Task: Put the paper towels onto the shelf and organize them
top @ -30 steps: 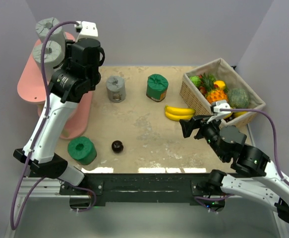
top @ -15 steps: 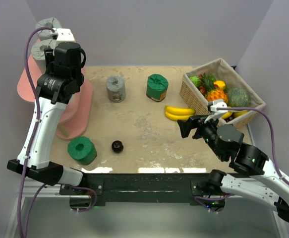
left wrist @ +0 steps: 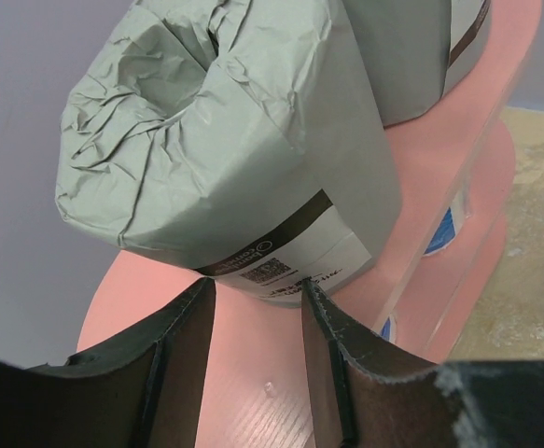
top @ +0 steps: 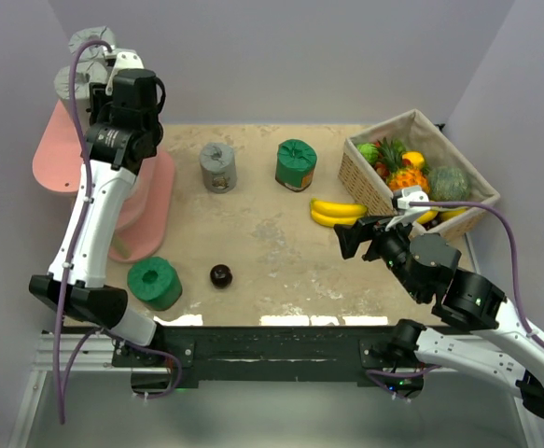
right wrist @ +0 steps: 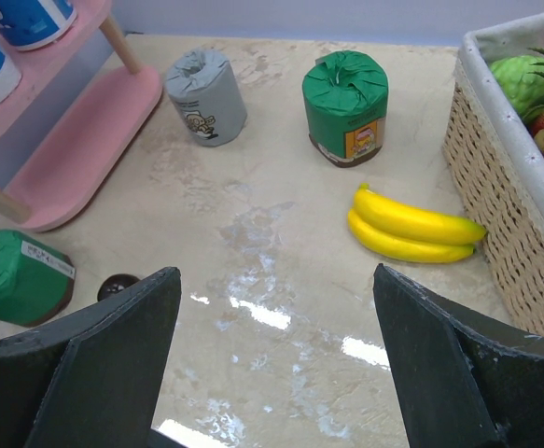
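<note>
Paper towels (left wrist: 234, 140) four shelved: two grey rolls on the shelf (top: 52, 163) top board, two white-and-blue rolls (right wrist: 20, 19) below; one grey roll (top: 218, 168) and two green rolls (top: 296, 165) waiting on the table (top: 272, 243); left gripper (left wrist: 256, 289) narrow and empty at the shelved grey, right gripper (right wrist: 276, 275) wide, empty

Grey roll (left wrist: 225, 140) — crinkled matt wrap; shelf (left wrist: 421, 168) smooth pink; basket (right wrist: 495, 177) — woven wicker.

White links (top: 90, 224), black joints (top: 122, 140), purple cables (top: 492, 211), black base rail (top: 272, 353).
</note>
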`<state>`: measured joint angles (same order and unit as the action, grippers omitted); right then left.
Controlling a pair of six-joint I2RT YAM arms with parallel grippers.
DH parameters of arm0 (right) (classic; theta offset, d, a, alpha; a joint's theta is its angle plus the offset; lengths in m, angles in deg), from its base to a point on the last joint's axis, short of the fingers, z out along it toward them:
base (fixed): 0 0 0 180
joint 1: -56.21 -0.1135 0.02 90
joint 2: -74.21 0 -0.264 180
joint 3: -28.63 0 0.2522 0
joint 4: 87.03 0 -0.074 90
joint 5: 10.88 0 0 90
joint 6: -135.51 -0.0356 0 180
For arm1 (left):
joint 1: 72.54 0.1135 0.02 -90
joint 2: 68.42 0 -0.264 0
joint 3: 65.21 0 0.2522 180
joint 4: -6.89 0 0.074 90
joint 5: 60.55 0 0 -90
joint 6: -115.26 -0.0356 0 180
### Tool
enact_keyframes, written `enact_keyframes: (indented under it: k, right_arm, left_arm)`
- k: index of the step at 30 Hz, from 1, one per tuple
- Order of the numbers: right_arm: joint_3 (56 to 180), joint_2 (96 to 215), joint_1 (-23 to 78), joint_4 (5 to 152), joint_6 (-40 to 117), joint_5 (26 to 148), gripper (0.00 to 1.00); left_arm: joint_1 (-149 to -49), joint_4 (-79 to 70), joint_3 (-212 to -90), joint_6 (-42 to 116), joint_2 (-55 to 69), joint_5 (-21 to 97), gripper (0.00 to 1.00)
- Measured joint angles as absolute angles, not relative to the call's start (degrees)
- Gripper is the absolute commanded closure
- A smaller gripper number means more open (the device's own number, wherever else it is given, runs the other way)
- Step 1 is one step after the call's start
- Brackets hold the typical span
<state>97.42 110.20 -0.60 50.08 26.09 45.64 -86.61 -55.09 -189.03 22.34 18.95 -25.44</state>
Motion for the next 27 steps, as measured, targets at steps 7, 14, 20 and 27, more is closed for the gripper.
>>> enact_keyframes:
  k: [7, 14, 20, 27]
  right_arm:
    - [97.42, 110.26, -0.60, 50.11, 26.27, 45.62, 0.12]
    - [97.42, 110.20, -0.60, 50.08, 26.27, 45.62, 0.12]
    - [97.39, 110.16, -0.60, 50.08, 26.24, 45.62, 0.12]
    - [97.42, 110.20, -0.60, 50.08, 26.22, 45.67, 0.12]
  left_arm:
    - [-86.33, -54.48, -189.55, 21.14, 19.80, -26.58, 0.53]
    - [-86.24, -55.03, -192.13, 21.05, 20.37, -26.47, 0.50]
    - [-86.50, -56.23, -195.91, 21.44, 20.68, -19.34, 0.43]
    - [-96.47, -57.30, -197.51, 21.25, 20.79, -15.65, 0.40]
